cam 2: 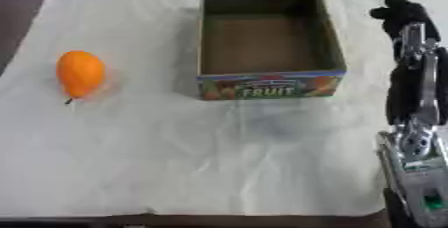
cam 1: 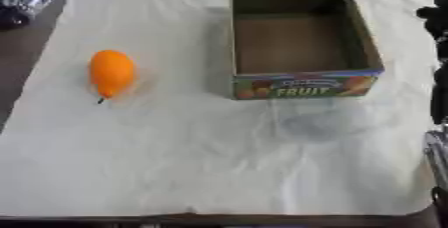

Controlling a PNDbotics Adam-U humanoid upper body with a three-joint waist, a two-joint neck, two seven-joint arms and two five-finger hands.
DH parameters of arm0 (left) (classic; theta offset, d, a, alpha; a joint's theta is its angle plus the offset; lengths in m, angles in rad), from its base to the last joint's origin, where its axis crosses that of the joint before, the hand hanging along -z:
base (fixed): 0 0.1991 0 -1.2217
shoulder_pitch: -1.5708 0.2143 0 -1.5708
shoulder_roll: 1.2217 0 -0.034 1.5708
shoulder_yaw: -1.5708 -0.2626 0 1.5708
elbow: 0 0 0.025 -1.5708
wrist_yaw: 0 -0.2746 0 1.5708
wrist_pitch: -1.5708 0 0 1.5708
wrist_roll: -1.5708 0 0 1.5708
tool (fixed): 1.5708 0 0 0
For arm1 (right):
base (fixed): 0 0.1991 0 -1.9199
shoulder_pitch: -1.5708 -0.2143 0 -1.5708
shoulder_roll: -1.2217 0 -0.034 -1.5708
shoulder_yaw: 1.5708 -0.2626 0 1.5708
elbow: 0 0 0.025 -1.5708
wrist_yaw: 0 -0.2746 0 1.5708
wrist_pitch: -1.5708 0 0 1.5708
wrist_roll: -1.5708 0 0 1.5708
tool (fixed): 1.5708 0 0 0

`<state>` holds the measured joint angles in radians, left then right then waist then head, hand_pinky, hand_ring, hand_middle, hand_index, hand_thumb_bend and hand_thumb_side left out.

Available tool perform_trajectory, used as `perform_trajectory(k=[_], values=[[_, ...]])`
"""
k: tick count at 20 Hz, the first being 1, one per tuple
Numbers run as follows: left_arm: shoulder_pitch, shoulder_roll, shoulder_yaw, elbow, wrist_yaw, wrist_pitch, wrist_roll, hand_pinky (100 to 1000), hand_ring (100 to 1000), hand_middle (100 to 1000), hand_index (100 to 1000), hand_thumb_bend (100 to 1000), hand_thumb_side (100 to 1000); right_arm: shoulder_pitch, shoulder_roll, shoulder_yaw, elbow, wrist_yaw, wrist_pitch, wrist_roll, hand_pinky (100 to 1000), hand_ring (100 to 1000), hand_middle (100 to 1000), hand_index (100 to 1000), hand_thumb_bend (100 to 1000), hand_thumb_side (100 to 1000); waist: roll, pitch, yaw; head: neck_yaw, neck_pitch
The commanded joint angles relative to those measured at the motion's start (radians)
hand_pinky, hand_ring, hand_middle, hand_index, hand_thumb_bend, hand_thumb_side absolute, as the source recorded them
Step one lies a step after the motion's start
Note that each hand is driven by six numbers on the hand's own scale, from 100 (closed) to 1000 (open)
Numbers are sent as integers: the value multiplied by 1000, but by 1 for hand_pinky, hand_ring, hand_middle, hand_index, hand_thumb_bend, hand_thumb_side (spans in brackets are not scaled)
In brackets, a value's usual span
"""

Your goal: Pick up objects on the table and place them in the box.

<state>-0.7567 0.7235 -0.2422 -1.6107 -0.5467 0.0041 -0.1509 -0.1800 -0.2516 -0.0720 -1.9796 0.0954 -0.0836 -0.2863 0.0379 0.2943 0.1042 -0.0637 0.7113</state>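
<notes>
I'm looking down at the open brown cardboard box [cam 2: 267, 42], which sits on the white crumpled cloth [cam 1: 201, 157] toward the far right of the work area. Its front panel carries a colourful printed label with the word FRUIT and pictures of fruit. From my view the inside of the box shows only its bare brown floor and walls; I see nothing lying in it.

The one loose thing I can make out is the orange pear-shaped fruit [cam 1: 111, 72] with a small dark stem at its near end. It lies on the cloth well to the left of the box, apart from it, with bare cloth between the two.

My right arm comes in along the right edge, silver and black links running up the side of the right eye view. The right hand [cam 2: 399, 12] shows as a dark shape just to the right of the box's far corner, beside the box and not over its opening. It has hold of nothing that I can see, but whether its fingers are straight or curled I cannot tell. My left hand shows at the top-left corner of the left eye view.
</notes>
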Motion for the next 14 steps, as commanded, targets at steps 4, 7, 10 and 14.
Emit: perform_trajectory(k=[4, 7, 10, 14], values=[[-93, -37, -92, 121, -82, -14, -81, 641, 688, 783, 998, 579, 900, -3, -11, 5, -20, 7, 3, 8, 936, 868, 668, 821, 100, 988, 4, -17, -2, 8, -10], [-124, -71, -99, 178, -120, -35, -120, 651, 694, 781, 994, 688, 914, -1, -9, 8, -20, 8, 7, 11, 937, 868, 668, 822, 100, 987, 7, -16, -2, 8, -14], [-149, -89, -102, 213, -160, -54, -159, 668, 708, 785, 993, 774, 890, 0, -9, 8, -20, 9, 11, 12, 937, 869, 668, 822, 100, 987, 8, -16, -2, 9, -16], [-169, -102, -98, 226, -212, -75, -211, 673, 709, 786, 980, 815, 777, 1, -7, 9, -20, 10, 14, 12, 938, 868, 668, 822, 100, 986, 9, -14, -3, 11, -18]])
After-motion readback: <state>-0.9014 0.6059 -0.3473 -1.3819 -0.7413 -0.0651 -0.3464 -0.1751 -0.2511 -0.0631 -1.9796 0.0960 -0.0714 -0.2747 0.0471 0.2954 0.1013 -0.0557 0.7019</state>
